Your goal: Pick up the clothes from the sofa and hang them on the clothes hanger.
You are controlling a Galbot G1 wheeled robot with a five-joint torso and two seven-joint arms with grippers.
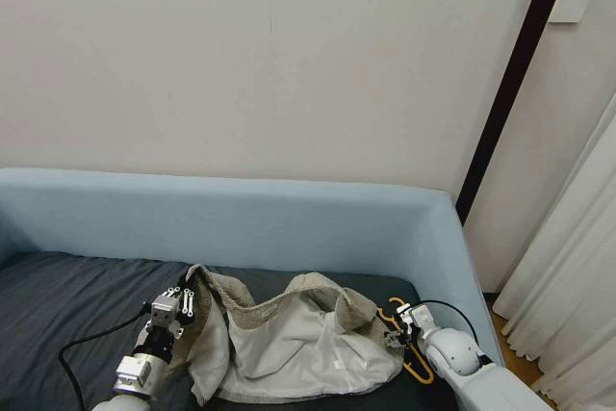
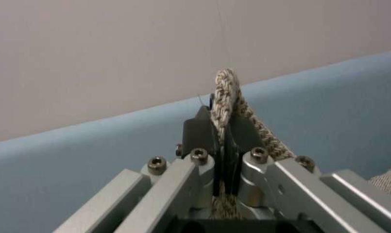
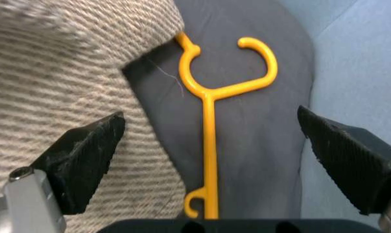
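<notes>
Logging from big to small: pale-blue sofa (image 1: pixel 289 223) against a bare wall, dark seat cushion (image 1: pixel 67 291) below. Spread open on the cushion toward the robot's right end, lining up: a woven beige jacket (image 1: pixel 289 344), one front edge lifted at the left. Judged light, limp, loosely knit; likely to sag and fold wherever unsupported, rough enough not to slip from rubber pads. Best taken at a thick hem or the collar, not the thin lining. Just beside the jacket's right edge, flat on the cushion, one end tucked under the fabric: a yellow plastic hanger (image 3: pixel 210 141), thin, stiff, smooth, probably slippery; best pinched across the straight bar below the hook. Left gripper (image 1: pixel 183 303) low over the cushion, forearm angled up from the near edge, clamped on the jacket's corded hem, cloth standing up between the fingers (image 2: pixel 198 131). Right gripper (image 1: pixel 397 332) reaching in at the right end, pointed down, spread wide, pads (image 3: pixel 85 155) astride the hanger bar, one pad over the jacket, apparently clear of the hanger, though contact hard to judge from above.
</notes>
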